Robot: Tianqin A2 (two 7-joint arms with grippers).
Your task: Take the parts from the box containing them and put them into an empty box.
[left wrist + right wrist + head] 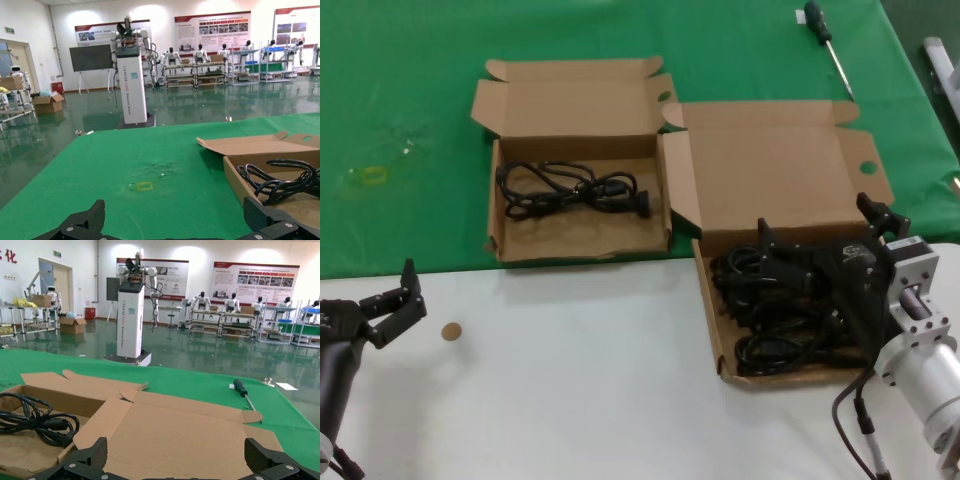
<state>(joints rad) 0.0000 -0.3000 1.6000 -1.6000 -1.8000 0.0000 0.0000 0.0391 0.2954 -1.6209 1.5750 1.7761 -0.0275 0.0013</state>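
Note:
The box with the tall wide lid (770, 170) stands at the right and holds several black coiled cables (770, 335). My right gripper (820, 228) hangs open just above those cables and holds nothing; in its wrist view (180, 455) the fingers frame the tall lid (190, 430). The box with the short lid (570, 105) stands to the left on the green cloth with one black cable bundle (570, 188) in its tray. My left gripper (390, 300) is open and empty over the white table at the front left; in its wrist view (175, 220) that box (235, 175) and its cable (280, 180) show.
A screwdriver (825, 35) lies on the green cloth behind the right box and also shows in the right wrist view (243, 390). A small brown disc (451, 331) lies on the white table near my left gripper. A yellow mark (370, 175) is on the cloth at the far left.

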